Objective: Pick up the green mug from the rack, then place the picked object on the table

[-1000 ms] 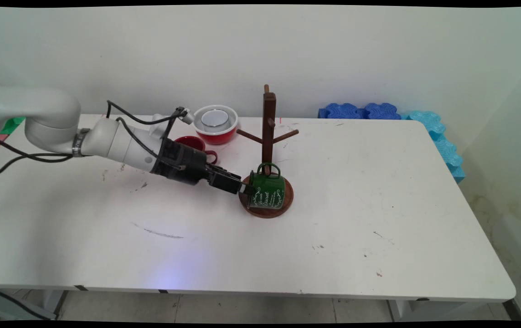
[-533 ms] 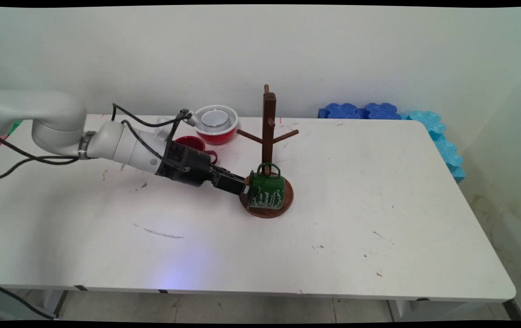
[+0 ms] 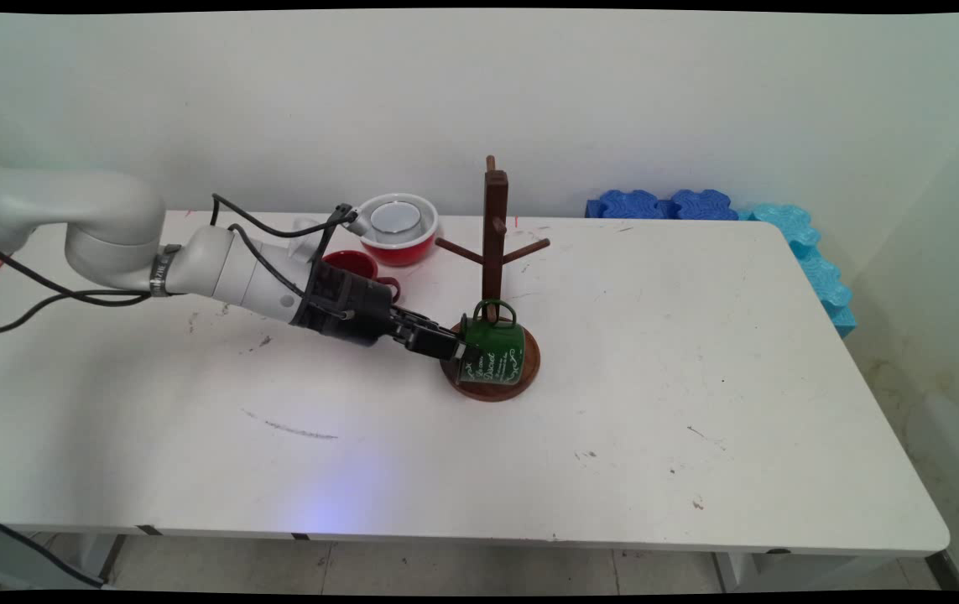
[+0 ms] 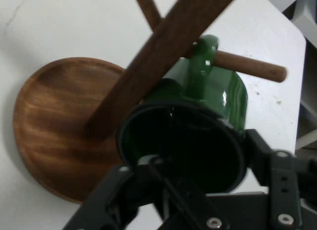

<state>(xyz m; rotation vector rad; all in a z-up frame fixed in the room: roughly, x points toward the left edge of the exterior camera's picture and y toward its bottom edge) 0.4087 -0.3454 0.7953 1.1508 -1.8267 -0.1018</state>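
Note:
A green mug (image 3: pixel 493 352) lies on its side over the round base (image 3: pixel 534 359) of a wooden mug tree (image 3: pixel 495 218). Its handle is hooked on a low peg (image 4: pixel 252 66). My gripper (image 3: pixel 445 341) comes in low from the left and meets the mug's mouth. In the hand view the dark opening of the mug (image 4: pixel 233 96) faces me. My gripper (image 4: pixel 193 153) has one finger on each side of the rim and is shut on it. The tree's post (image 4: pixel 163 51) crosses behind the mug, above the base (image 4: pixel 49 131).
A red mug (image 3: pixel 355 263) stands just behind my wrist, partly hidden. A red bowl (image 3: pixel 399 243) holding a small pale dish sits at the back. Blue foam pieces (image 3: pixel 664 204) and cyan ones (image 3: pixel 815 260) line the table's (image 3: pixel 613 403) far right edge.
My arm has crept a little to the right and downward. The green mug has stayed still, its handle still on the low peg.

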